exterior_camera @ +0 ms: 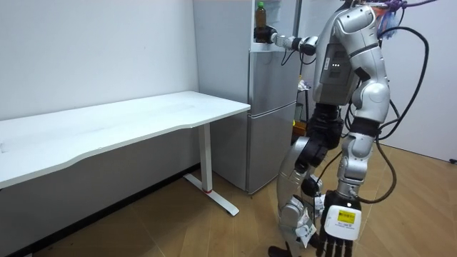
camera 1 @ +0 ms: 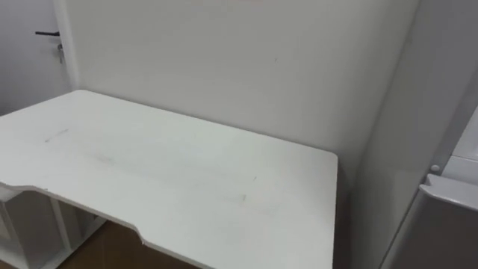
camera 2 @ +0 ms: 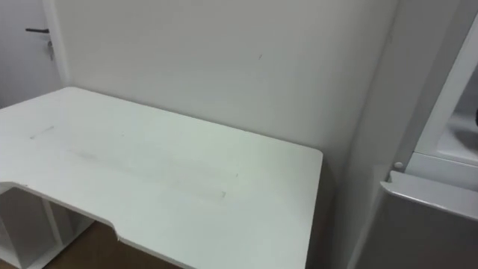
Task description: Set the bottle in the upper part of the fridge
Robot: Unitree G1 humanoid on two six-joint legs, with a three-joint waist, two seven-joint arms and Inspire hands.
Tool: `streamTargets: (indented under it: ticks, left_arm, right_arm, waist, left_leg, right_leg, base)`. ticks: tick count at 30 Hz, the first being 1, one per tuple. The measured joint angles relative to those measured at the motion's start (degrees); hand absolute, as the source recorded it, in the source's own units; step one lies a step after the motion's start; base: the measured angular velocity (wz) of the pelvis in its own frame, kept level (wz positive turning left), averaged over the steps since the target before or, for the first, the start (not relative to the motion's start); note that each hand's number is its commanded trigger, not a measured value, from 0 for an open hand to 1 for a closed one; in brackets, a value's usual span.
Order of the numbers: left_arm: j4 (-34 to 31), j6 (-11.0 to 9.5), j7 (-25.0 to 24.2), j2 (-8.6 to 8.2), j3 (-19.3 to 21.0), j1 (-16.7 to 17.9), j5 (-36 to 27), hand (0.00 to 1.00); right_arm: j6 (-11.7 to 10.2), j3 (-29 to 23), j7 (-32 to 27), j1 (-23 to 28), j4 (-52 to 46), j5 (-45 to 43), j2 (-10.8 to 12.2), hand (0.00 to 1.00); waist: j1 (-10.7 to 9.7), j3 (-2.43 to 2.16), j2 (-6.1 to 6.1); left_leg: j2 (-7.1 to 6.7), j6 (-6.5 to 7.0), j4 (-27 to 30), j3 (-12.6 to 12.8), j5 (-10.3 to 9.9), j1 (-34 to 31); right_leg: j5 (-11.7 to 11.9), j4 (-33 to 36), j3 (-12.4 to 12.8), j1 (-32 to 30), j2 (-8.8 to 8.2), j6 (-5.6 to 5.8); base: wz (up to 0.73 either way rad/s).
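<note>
In the room view I stand facing the fridge (exterior_camera: pixel 272 114), beside the end of the white table. A bottle (exterior_camera: pixel 261 13) with a green cap and amber contents stands upright at the height of the upper fridge compartment. My right hand (exterior_camera: pixel 266 33) is stretched out to it and curled round its lower part. My left hand (exterior_camera: pixel 334 241) hangs by my leg near the floor with its fingers straight and holding nothing. At the right edge of the right eye view are the top of the grey lower fridge door (camera 2: pixel 429 202) and the white upper compartment (camera 2: pixel 455 142).
The white table (camera 1: pixel 187 179) runs along the wall to my left, its right end close to the fridge side (camera 1: pixel 396 149). A door with a dark handle (camera 1: pixel 46 33) is at the far left. Wooden floor (exterior_camera: pixel 414 193) lies behind me.
</note>
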Motion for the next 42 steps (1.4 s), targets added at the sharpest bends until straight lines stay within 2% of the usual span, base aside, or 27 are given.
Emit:
streamTargets:
  ticks: [4, 20, 29, 33, 42]
  left_arm:
    - [0.0, 0.0, 0.1, 0.01, 0.0, -0.1, -0.1, 0.00]
    - [-0.1, -0.6, 0.9, 0.14, 0.0, -0.6, -0.1, 0.00]
    - [-0.9, -0.6, 0.9, 0.13, 0.0, -0.6, -1.3, 0.00]
    - [-1.0, -0.6, 0.9, 0.12, -0.1, -0.5, -3.5, 0.00]
    - [-0.5, -0.6, 0.9, 0.11, -1.5, -0.5, -3.6, 0.00]
  right_arm:
    - [-0.2, 0.2, 0.9, 0.0, 0.1, 0.1, 0.0, 0.00]
    - [-1.4, 1.6, 3.2, 0.2, 0.1, -0.8, 0.0, 0.00]
    - [-1.6, 1.6, 4.7, 1.1, -0.5, -0.8, 0.1, 0.00]
    - [-1.5, 1.6, 5.8, 1.3, -0.6, -1.1, 0.5, 0.00]
    - [-1.7, 1.6, 6.4, 2.5, -3.0, -1.1, 1.2, 0.00]
  waist:
    - [0.0, 0.03, 0.06]
    - [0.1, 0.13, -0.07]
    - [0.9, 0.20, -0.25]
    - [0.1, 0.25, -0.37]
    - [-1.6, 0.26, -0.45]
  left_leg:
    - [-0.01, -0.09, -0.3, 0.1, 0.2, 0.3]
    - [0.45, -0.19, -0.5, 1.1, 0.2, 0.6]
    - [0.54, -0.31, -1.5, 2.1, 0.2, 2.4]
    - [0.47, -0.36, -1.9, 2.1, 0.2, 3.6]
    - [0.44, -0.47, -2.5, 2.0, 0.0, 4.8]
  right_leg:
    - [0.2, 0.0, 0.0, 0.2, 0.00, -0.39]
    - [0.4, -0.2, 1.0, 0.1, 0.36, -0.68]
    - [0.3, -0.4, 2.3, 1.1, 0.46, -0.66]
    - [0.5, -1.2, 2.2, 2.6, 0.60, -0.65]
    - [0.5, -2.0, 1.8, 4.4, 0.75, -0.57]
  base:
    - [0.00]
    - [-0.02]
    - [-0.06]
    - [0.00]
    - [0.02]
